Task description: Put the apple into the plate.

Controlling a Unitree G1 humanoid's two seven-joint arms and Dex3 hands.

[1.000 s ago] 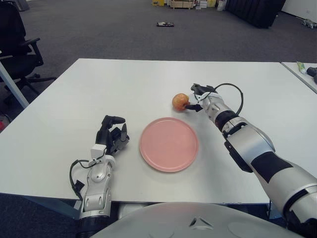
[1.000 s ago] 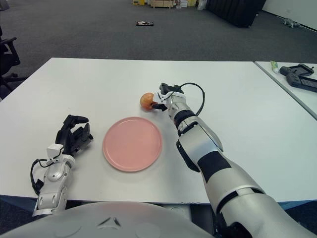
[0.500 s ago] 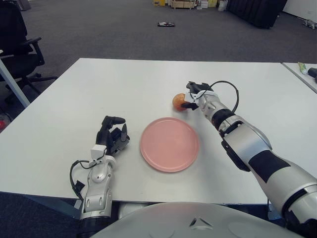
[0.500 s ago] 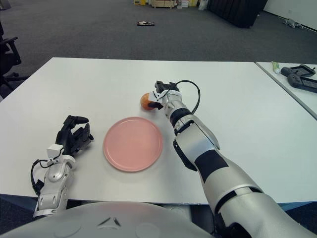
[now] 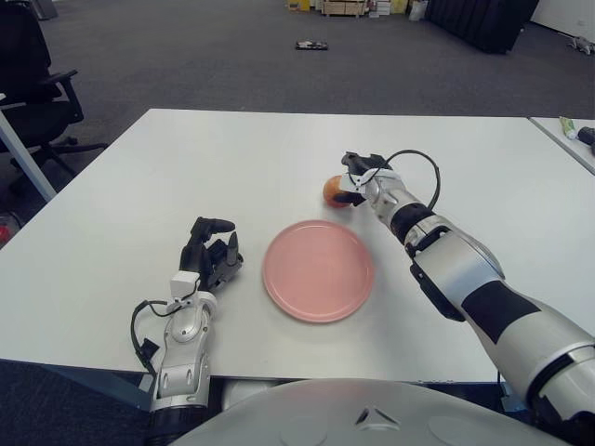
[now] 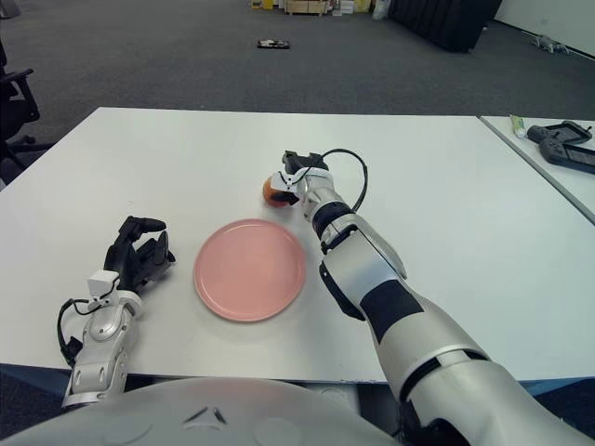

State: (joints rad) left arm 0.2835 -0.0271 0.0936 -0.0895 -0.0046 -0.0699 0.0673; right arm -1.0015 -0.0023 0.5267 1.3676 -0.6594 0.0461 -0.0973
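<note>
The right robot hand [image 5: 358, 178] has its fingers open around the apple [image 5: 333, 190], just beyond the plate [image 5: 318, 269]. I'd move in further and close the fingers on it before lifting, then carry it back toward the robot. Bare table [image 5: 232, 158] surrounds it; the left robot hand [image 5: 209, 257], fingers loosely curled, waits across the plate

Table: broad white rectangular tabletop [image 5: 186, 177]
Plate: round pink plate [image 5: 318, 270], lying flat near the front edge
Apple: small red-orange apple [image 5: 332, 190], beyond the plate's far rim
Right hand: right hand [image 5: 358, 178], dark fingers open around the apple
Left hand: left hand [image 5: 210, 255], fingers curled, left of the plate
</note>
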